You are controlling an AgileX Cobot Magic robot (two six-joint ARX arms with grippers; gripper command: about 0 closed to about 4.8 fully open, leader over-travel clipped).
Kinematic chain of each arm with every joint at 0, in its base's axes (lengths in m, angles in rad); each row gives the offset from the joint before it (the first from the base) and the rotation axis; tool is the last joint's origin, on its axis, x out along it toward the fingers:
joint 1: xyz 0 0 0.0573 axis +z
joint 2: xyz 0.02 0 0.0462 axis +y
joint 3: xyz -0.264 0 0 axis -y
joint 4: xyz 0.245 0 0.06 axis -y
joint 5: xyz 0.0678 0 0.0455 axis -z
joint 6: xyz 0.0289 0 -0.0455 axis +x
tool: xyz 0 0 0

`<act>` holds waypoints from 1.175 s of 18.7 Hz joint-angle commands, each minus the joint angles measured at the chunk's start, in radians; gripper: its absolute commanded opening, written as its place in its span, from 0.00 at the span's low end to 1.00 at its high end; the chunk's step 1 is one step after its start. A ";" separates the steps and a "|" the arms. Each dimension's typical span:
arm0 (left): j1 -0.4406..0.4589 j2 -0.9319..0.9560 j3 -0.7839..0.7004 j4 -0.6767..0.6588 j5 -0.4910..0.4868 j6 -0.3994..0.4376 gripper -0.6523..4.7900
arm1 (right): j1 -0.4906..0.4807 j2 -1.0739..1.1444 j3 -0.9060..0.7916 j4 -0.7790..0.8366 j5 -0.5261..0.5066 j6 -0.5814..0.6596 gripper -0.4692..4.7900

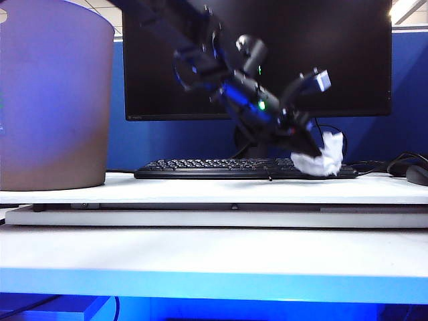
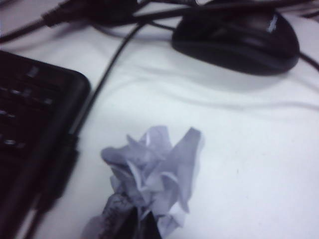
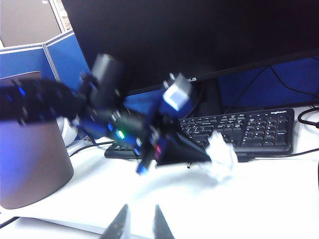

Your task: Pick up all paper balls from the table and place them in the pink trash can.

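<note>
A white crumpled paper ball (image 1: 322, 155) lies low over the white table (image 1: 200, 190), just in front of the keyboard's right end. My left gripper (image 1: 309, 150) reaches across from the upper left, angled down, and is shut on the ball. In the left wrist view the ball (image 2: 154, 169) fills the space at the left gripper (image 2: 137, 226), its dark jaws pinching the paper's near side. The right wrist view shows the same ball (image 3: 222, 157) held by the left gripper (image 3: 207, 154). My right gripper (image 3: 140, 205) hangs open and empty. The pink trash can (image 1: 53, 100) stands at the far left.
A black keyboard (image 1: 221, 167) lies along the back of the table under a dark monitor (image 1: 267, 40). A black mouse (image 2: 239, 35) and several cables (image 2: 99, 84) lie close beyond the ball. The table's thick front edge (image 1: 200, 217) runs across the exterior view.
</note>
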 commanded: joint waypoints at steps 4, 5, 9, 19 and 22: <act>-0.002 -0.254 0.139 -0.209 -0.305 0.024 0.11 | -0.001 -0.002 -0.003 0.023 0.001 0.002 0.21; -0.001 -0.299 0.148 -0.224 -0.370 0.024 0.11 | -0.001 -0.002 -0.003 0.023 0.002 0.002 0.21; 0.024 -0.516 0.147 -0.451 -0.857 0.001 0.11 | -0.001 -0.002 -0.003 0.023 0.002 0.001 0.21; 0.251 -0.660 0.140 -0.773 -0.951 -0.211 0.11 | -0.002 -0.002 -0.002 0.066 -0.002 0.001 0.21; 0.251 -0.663 0.136 -0.829 -0.948 -0.227 0.11 | -0.002 -0.002 -0.002 0.069 -0.001 0.001 0.21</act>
